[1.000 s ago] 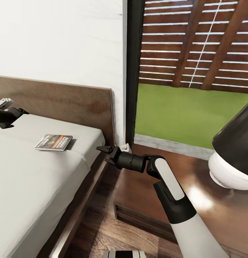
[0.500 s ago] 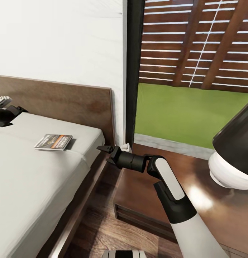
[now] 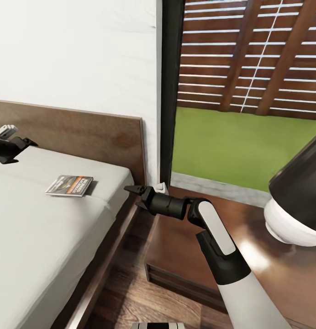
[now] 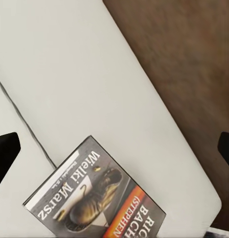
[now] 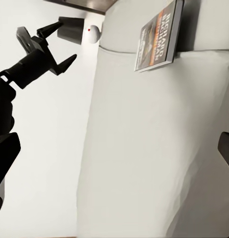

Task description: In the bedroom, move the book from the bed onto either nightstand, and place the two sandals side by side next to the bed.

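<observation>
Hovering open-jawed over the bed [image 3: 48,237], the left end effector [image 3: 7,145] lines up on the book [image 3: 70,185] lying flat near the headboard [image 3: 85,132], the right end effector [image 3: 139,195] spread beside the nightstand [image 3: 185,246]; next, descend and pinch it.

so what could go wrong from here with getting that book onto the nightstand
1. The book lies flat on the soft mattress of the bed, so an open gripper may push it along or press it in instead of getting under it.
2. The lamp takes up much of the nightstand, so the carry could knock it.
3. The right gripper hangs between the bed and the nightstand, so a swing could clip the headboard.
</observation>
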